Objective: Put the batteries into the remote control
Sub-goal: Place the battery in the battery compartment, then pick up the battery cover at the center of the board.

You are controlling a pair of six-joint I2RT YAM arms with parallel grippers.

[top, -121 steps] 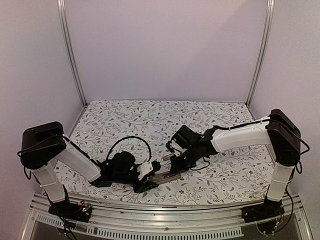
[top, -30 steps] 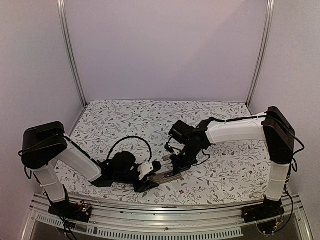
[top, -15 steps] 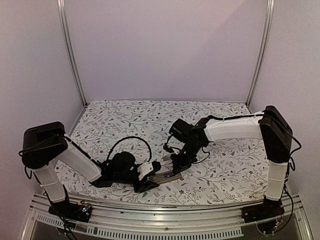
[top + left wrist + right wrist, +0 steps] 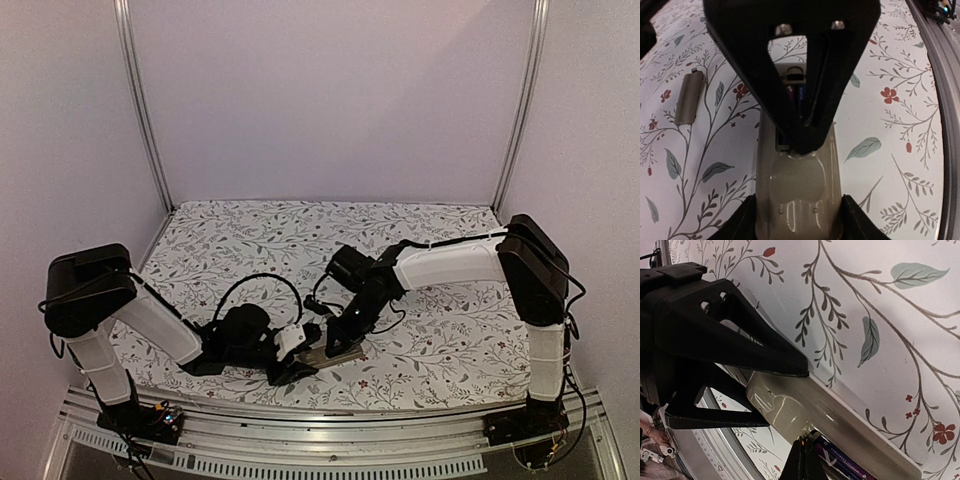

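The remote control (image 4: 797,187) lies back up, greyish-tan, with its battery recess open. My left gripper (image 4: 797,222) grips its near end, one finger on each long side; in the top view the left gripper (image 4: 298,365) holds it low on the table. Two dark purple batteries (image 4: 842,462) lie side by side in the recess, also seen in the left wrist view (image 4: 795,95). My right gripper (image 4: 804,452) is shut and empty, its tips on the recess edge at the batteries' end. It shows in the top view (image 4: 340,343) over the remote.
The flat grey cover piece (image 4: 690,97) lies on the floral tablecloth (image 4: 300,240) behind the remote. The metal front rail (image 4: 330,455) runs just in front of the left gripper. Frame posts stand at the back corners.
My right arm has swung left and its gripper has slid along the remote toward the left gripper. The left gripper and remote have stayed put.
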